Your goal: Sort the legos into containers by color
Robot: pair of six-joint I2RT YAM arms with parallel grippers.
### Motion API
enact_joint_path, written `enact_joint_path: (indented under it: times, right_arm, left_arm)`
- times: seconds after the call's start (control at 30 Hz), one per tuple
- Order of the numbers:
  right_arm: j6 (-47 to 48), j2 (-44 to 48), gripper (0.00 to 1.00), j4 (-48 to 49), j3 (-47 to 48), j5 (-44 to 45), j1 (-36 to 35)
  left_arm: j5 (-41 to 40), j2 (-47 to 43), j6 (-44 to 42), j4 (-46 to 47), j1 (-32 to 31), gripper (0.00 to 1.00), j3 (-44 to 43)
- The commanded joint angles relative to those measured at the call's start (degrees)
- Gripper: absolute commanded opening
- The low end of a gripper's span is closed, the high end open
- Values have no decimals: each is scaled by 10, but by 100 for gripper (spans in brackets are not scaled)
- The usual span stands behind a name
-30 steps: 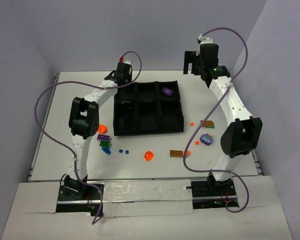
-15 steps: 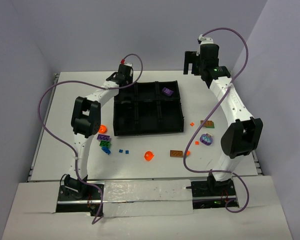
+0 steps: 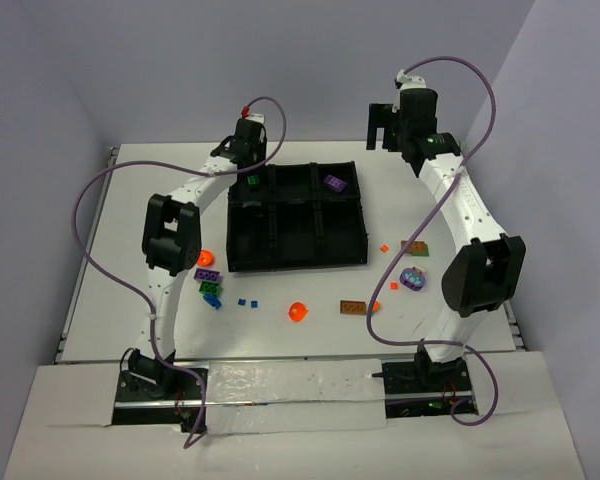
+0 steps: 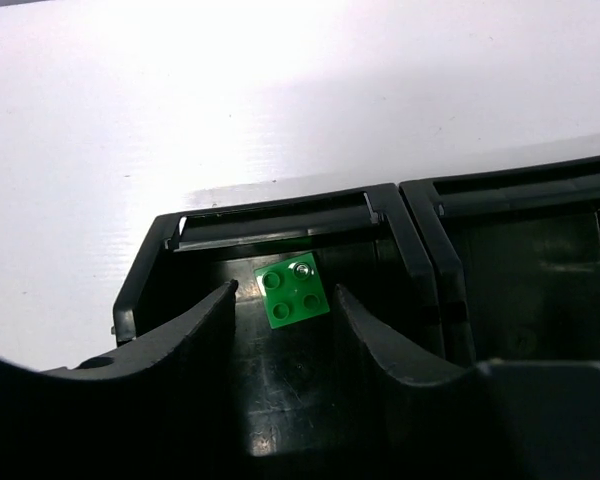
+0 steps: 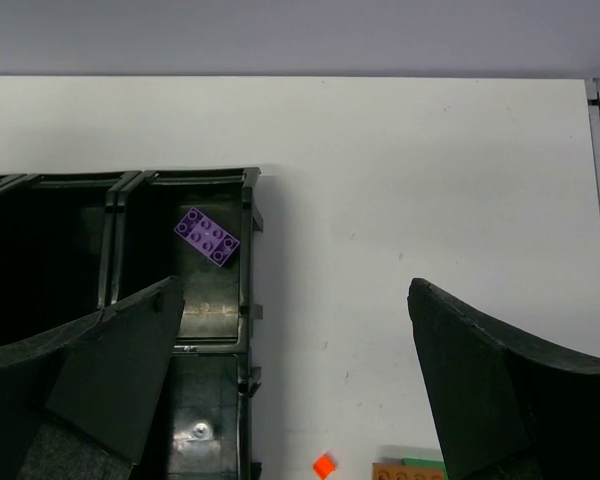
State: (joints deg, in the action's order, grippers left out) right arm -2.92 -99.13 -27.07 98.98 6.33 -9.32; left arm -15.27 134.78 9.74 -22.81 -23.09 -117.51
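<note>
The black six-compartment tray [image 3: 296,262] sits mid-table. A green brick [image 3: 251,181] lies in its far left compartment; in the left wrist view it [image 4: 295,290] lies just beyond my open, empty left gripper [image 4: 283,300]. A purple brick [image 3: 334,183] lies in the far right compartment, also in the right wrist view [image 5: 208,237]. My right gripper [image 3: 382,125] is open wide and empty, raised beyond the tray's far right corner. Loose legos lie in front: orange [image 3: 298,312], brown [image 3: 354,307], purple [image 3: 207,274], green [image 3: 210,288], blue [image 3: 241,301].
A purple round piece [image 3: 412,278], a brown-green brick [image 3: 414,247] and small orange bits [image 3: 384,247] lie right of the tray. An orange piece [image 3: 204,257] lies by the left arm. The arm bases stand at the near edge. Cables loop over both arms.
My left gripper has opened and let go of the green brick, which now lies in the far left compartment. The right arm has not moved.
</note>
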Motion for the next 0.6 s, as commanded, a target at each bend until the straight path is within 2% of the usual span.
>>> enact_joint_path:
  times: [0.0, 0.13, 0.27, 0.33, 0.4, 0.47, 0.5, 0.57]
  right_arm:
    - [-2, 26, 100, 19, 0, -11, 4]
    - [3, 33, 100, 25, -13, -31, 4]
    - [15, 47, 100, 34, -33, -40, 4]
    - [22, 55, 100, 37, -45, -42, 4]
    - [34, 70, 100, 43, -68, -47, 4]
    - [44, 87, 100, 47, -93, -52, 4]
    - [49, 97, 100, 48, -107, -57, 4]
    - [54, 119, 100, 54, -138, -60, 4]
  left_arm:
    - [-9, -51, -12, 19, -3, 48, -31]
    - [2, -131, -28, 36, -1, 49, -6]
    - [51, -244, -45, 60, 13, 55, 101]
    - [92, -289, -67, 55, 26, 54, 144]
    - [164, -349, -87, 27, 59, 54, 202]
    - [282, -391, -115, -4, 112, 57, 233]
    - [339, -402, -144, -54, 138, 56, 256]
    - [426, -423, -214, -97, 178, 57, 281]
